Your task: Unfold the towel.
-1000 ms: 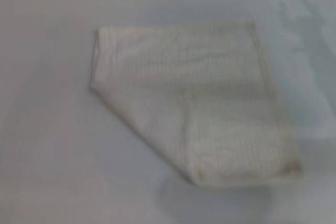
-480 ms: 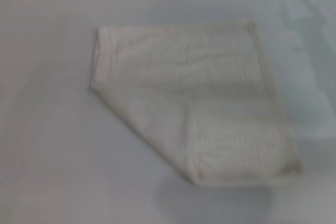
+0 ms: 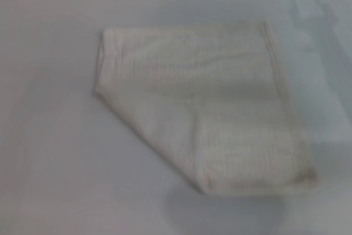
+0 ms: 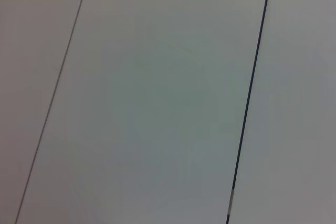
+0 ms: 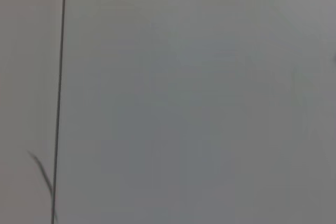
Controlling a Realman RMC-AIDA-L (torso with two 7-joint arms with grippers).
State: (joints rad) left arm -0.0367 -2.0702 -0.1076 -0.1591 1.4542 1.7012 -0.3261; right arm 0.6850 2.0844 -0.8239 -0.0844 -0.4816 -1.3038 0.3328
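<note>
The cream towel lies folded on the white table, near-left corner tucked diagonally; neither gripper shows.

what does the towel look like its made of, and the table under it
The towel looks like soft woven cloth, probably cotton: cream, matte, with a faint grid weave, hemmed edges and one corner folded over. The table looks like a smooth, hard white surface, maybe laminate; its exact material cannot be told. Neither gripper is in view.
</note>
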